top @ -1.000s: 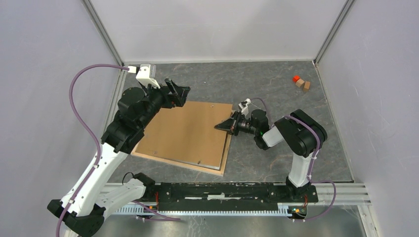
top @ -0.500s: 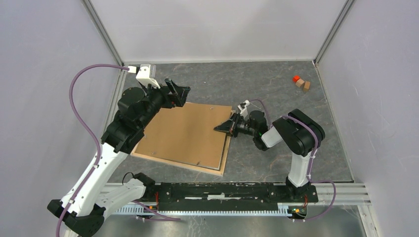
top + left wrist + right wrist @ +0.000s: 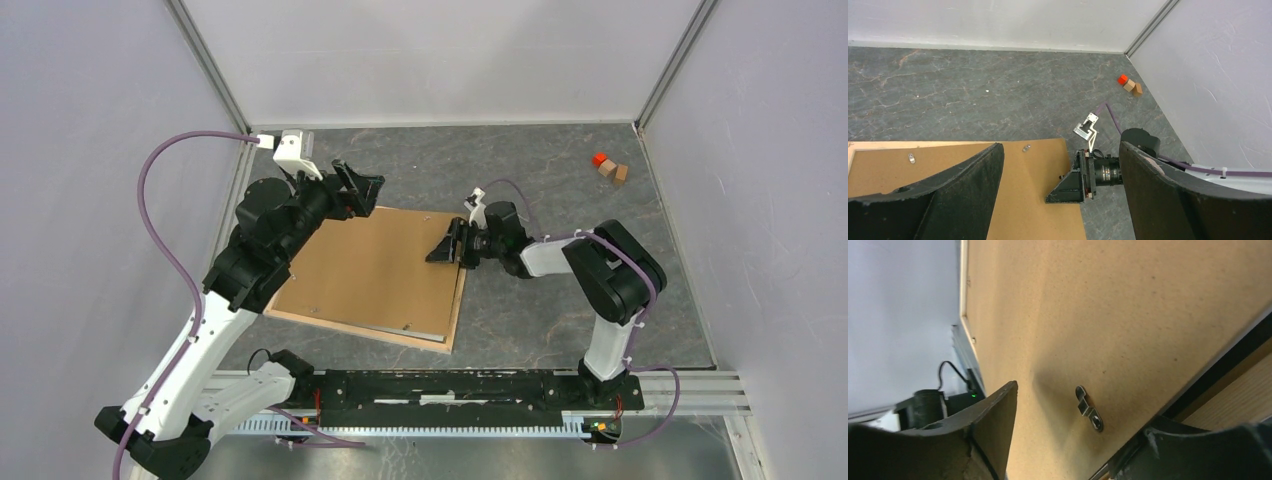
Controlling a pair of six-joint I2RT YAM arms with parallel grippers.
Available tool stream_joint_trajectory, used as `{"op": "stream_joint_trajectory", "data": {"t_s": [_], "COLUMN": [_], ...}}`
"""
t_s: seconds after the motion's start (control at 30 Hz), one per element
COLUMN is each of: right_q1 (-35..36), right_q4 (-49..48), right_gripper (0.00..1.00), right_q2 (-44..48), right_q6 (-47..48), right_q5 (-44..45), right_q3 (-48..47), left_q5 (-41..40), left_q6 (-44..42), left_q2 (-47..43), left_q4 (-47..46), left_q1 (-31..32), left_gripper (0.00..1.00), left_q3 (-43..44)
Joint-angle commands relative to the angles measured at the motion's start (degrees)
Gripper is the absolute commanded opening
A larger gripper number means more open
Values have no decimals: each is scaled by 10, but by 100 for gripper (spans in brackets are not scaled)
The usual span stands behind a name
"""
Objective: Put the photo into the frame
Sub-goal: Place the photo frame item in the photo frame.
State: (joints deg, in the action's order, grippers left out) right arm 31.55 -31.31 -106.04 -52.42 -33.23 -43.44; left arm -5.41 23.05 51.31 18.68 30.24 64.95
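A plain brown backing board [image 3: 375,270] lies on top of the frame [image 3: 330,324], whose pale wood rails show along the board's edges. The photo is hidden. My right gripper [image 3: 445,250] is open at the board's right edge. In the right wrist view one finger [image 3: 978,425] hangs over the board [image 3: 1098,315] and the other sits at its edge beside the pale rail [image 3: 1243,395]. A metal clip [image 3: 1089,408] lies between them. My left gripper [image 3: 360,185] hovers open and empty above the board's far corner.
A red block [image 3: 599,158] and wooden blocks [image 3: 614,171] lie at the far right corner of the grey floor. White walls with metal posts close in the back and sides. The rail carrying the arm bases runs along the near edge.
My right gripper, shut at the board's right edge before, has opened and shifted a little to the far left. The left arm has not moved.
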Motion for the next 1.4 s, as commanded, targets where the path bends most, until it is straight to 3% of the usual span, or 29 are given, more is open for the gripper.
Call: {"op": "stream_joint_trajectory", "data": {"t_s": [0.0,0.2,0.43,0.57,0.73,1.0,1.1,1.23,1.37], "right_q1": [6,12,15,18,63,87,94,106,134], "right_q4": [120,252,302,301,269,213,218,222,254], "right_gripper": [68,82,82,82,84,64,59,46,41], "right_q2": [45,104,157,211,255,188,186,189,174], "right_q6": [148,246,282,276,182,115,115,118,124], "right_q5": [32,103,112,162,308,328,329,340,382], "right_q3": [-42,-66,-59,-10,67,78,75,87,78], "left_q5": [7,9,8,10,15,20,18,22,23], "left_q6": [-2,-2,-1,-1,3,5,5,6,7], "left_q2": [-8,-10,-12,-10,-9,-6,-5,-7,-3], "left_q4": [-19,-20,-20,-18,-18,-18,-18,-18,-18], "left_q1": [-1,-1,0,-1,0,-1,-1,0,0], "left_gripper": [91,91,91,91,91,91,91,91,91], "left_q3": [4,4,4,5,6,5,5,6,6]}}
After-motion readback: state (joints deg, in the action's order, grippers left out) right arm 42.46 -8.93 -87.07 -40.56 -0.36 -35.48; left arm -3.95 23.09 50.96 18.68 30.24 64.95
